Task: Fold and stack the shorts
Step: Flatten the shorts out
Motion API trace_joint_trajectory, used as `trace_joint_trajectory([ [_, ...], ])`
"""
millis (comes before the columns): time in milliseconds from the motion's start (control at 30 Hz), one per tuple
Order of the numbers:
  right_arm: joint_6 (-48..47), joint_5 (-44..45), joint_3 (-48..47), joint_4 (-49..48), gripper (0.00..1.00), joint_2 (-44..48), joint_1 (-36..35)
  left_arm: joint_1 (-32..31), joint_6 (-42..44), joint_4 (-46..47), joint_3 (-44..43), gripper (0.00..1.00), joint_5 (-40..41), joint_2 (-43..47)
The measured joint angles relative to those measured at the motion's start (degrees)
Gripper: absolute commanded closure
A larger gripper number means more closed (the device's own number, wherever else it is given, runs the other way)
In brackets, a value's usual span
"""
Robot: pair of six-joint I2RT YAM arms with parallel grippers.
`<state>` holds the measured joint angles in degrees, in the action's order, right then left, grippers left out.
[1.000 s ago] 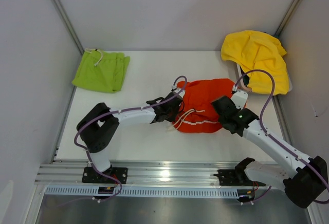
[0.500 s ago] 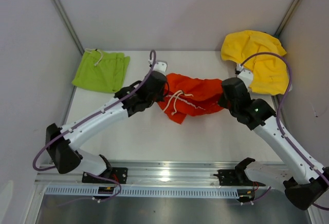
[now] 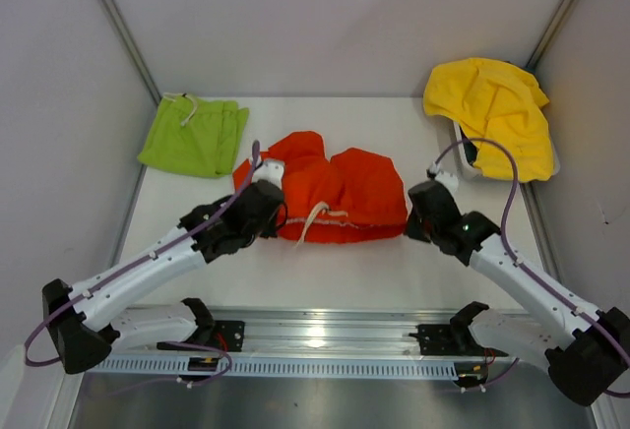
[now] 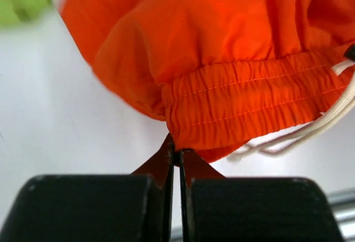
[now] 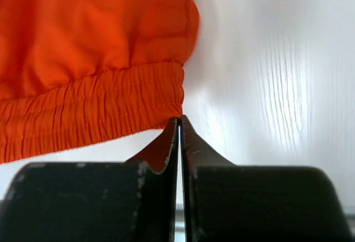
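Table (image 3: 325, 272): white and flat before me.
Yellow cloth (image 3: 490, 114): crumpled at the table's far right corner, draped over a bin.
Bin (image 3: 556, 165): white, only its rim shows under that cloth.
Rail (image 3: 325, 329): bare metal along the table's near edge.
Walls (image 3: 335, 16): pale grey, closing the table's far side and both flanks.

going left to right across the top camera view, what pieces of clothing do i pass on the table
lime-green shorts → orange-red shorts → yellow cloth
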<state>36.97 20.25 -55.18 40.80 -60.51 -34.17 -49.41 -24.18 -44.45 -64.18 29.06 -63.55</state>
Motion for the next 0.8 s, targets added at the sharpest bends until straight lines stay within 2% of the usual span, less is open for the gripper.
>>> trace_joint_trajectory([
  [133,4.8,-3.1,17.9,-0.4,1.0,6.9,-0.4,-1.9,-3.6,0.2,15.6,0.98,-4.4,4.8],
  [300,7.5,-3.2,24.2,-1.0,0.96,11.2,-0.1,-4.7,-7.2,0.1,18.4,0.89,-4.1,5.2],
  [400,7.9,-3.2,24.4,-3.2,0.77,9.9,-0.5,-5.1,-8.7,2.4,18.8,0.67,-3.7,2.8],
  [433,8.0,-3.2,24.4,-4.1,0.6,9.5,-0.9,-5.2,-9.3,3.7,19.5,0.61,-3.7,2.0],
  [533,6.7,-3.6,25.7,-8.5,0.38,9.7,-4.8,-5.2,-10.6,5.4,22.0,0.43,-3.8,0.9],
  [600,5.6,-4.1,26.7,-11.2,0.34,10.1,-9.0,-5.2,-11.4,5.8,23.3,0.38,-3.8,1.0],
  [633,5.2,-3.8,27.1,-12.4,0.32,10.3,-11.8,-5.2,-11.8,6.0,23.6,0.28,-3.7,1.2],
  [733,4.3,-4.2,27.2,-15.4,0.31,10.2,-17.4,-5.2,-12.7,6.3,24.1,0.19,-3.7,2.7],
  [800,4.4,-5.3,27.2,-17.3,0.3,9.3,-18.5,-5.2,-13.4,6.4,24.3,0.18,-3.5,4.5],
])
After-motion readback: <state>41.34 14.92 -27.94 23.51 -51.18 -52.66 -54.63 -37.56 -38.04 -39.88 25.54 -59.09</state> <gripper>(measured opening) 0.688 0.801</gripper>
